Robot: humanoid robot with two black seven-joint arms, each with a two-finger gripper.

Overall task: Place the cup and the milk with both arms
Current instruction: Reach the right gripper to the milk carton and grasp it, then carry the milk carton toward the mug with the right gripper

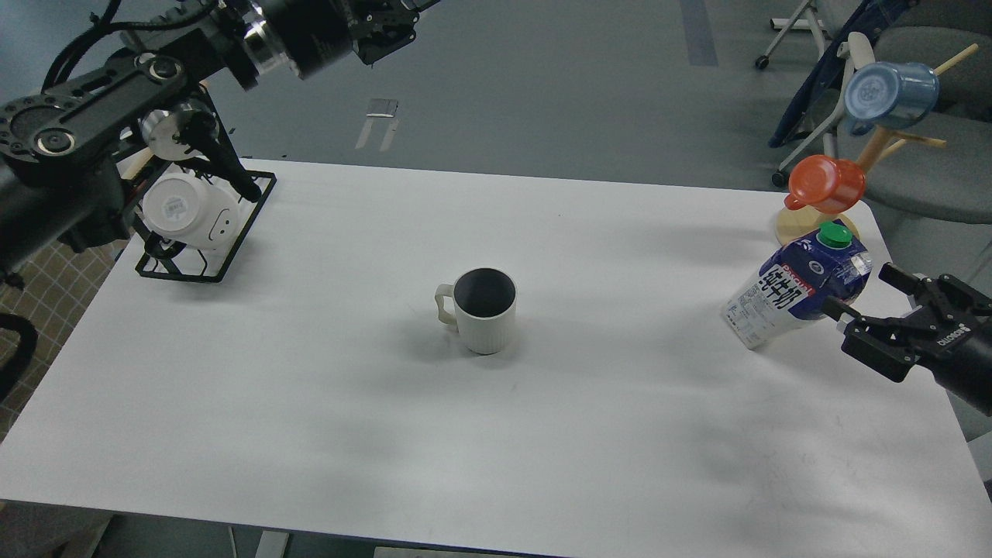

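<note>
A white ribbed cup (pixel 485 311) with a dark inside stands upright near the middle of the white table (pixel 310 403), handle to the left. A blue and white milk carton (pixel 794 293) with a green cap stands upright at the table's right side. My right gripper (pixel 856 288) is open just right of the carton, its two fingers pointing at the carton's upper end; the nearer fingertip is at or almost at the carton. My left arm reaches up to the top edge; its far end (pixel 387 27) is dark and cut off, well away from the cup.
A black wire rack (pixel 256 203) holding a white cup (pixel 190 211) stands at the table's back left, under my left arm. A wooden mug tree (pixel 880 147) with an orange cup (pixel 825 184) and a blue cup (pixel 887 97) stands behind the carton. Office chairs stand beyond the table.
</note>
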